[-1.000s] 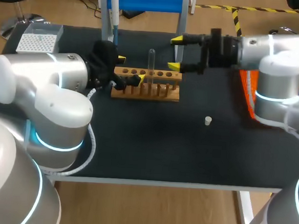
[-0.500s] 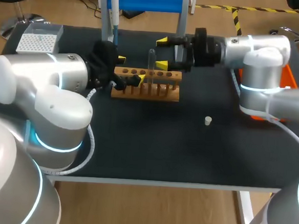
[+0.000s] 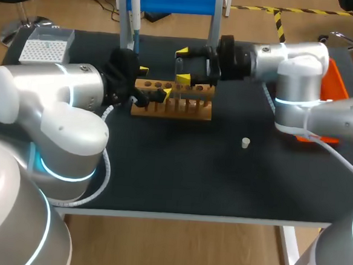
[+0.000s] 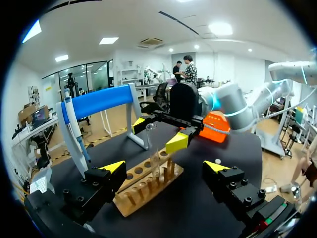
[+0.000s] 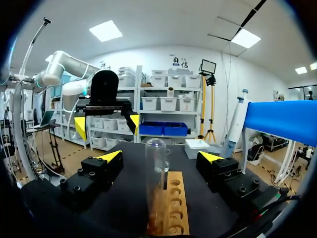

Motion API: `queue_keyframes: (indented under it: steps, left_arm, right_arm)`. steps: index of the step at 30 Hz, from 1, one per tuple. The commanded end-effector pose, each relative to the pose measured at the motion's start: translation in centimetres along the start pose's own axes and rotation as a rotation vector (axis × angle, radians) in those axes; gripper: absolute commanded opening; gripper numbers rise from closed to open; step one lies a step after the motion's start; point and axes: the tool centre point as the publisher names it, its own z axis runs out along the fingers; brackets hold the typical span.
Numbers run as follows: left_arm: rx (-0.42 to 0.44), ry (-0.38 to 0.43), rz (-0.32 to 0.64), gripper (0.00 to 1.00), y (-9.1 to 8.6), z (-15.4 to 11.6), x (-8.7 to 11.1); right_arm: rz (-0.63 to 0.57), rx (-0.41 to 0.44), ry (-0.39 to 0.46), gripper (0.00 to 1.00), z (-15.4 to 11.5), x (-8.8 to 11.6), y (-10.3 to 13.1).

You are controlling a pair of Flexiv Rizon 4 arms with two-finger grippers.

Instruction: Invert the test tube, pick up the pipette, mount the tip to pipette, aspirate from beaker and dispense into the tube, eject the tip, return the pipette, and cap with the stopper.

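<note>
We work at one black table (image 3: 221,184) with two arms, one blue stand (image 3: 173,0) holding one pipette (image 3: 134,11), one wooden rack (image 3: 172,102), one tip box (image 3: 46,44), one test tube (image 3: 179,69) and one stopper (image 3: 245,142). The tube stands upright in the rack, and the stopper lies well apart on the table. Our right gripper (image 3: 183,65) is spread wide, with one finger on each side of the tube and neither touching it. Its arm reaches in level. Our left gripper (image 3: 154,81) gapes empty at the rack's near end.

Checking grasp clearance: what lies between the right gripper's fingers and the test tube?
Nothing: the right wrist view shows the test tube upright in the rack between the open fingers of the right gripper, a bare gap each side.
</note>
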Motion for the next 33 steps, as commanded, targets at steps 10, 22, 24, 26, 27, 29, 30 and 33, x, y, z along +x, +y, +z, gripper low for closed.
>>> queue_keyframes:
  steps: [10, 22, 24, 26, 27, 29, 30, 33]
  left_arm:
    - [-0.003, 0.005, -0.001, 1.00, -0.1, 0.1, -0.1]
    - [-0.003, 0.005, -0.001, 1.00, -0.1, 0.1, -0.1]
    - [-0.003, 0.005, -0.001, 1.00, -0.1, 0.1, -0.1]
    - [-0.003, 0.005, -0.001, 1.00, -0.1, 0.1, -0.1]
    - [-0.003, 0.005, -0.001, 1.00, -0.1, 0.1, -0.1]
    - [-0.003, 0.005, -0.001, 1.00, -0.1, 0.1, -0.1]
    - [-0.003, 0.005, -0.001, 1.00, -0.1, 0.1, -0.1]
    - [-0.003, 0.005, -0.001, 1.00, -0.1, 0.1, -0.1]
  right_arm:
    - [0.015, -0.029, -0.047, 0.89, 0.9, 0.3, -0.4]
    - [0.042, -0.035, -0.063, 0.45, 1.3, -0.2, -0.6]
    - [0.050, -0.031, -0.067, 0.42, 1.3, -0.2, -0.7]
    - [0.058, -0.031, -0.069, 0.42, 1.3, -0.2, -0.7]
    - [0.058, -0.031, -0.069, 0.42, 1.3, -0.2, -0.7]
    - [0.063, -0.031, -0.071, 0.40, 1.3, -0.3, -0.8]
    - [0.065, -0.031, -0.072, 0.38, 1.3, -0.3, -0.8]
    - [0.066, -0.031, -0.072, 0.18, 1.3, -0.3, -0.8]
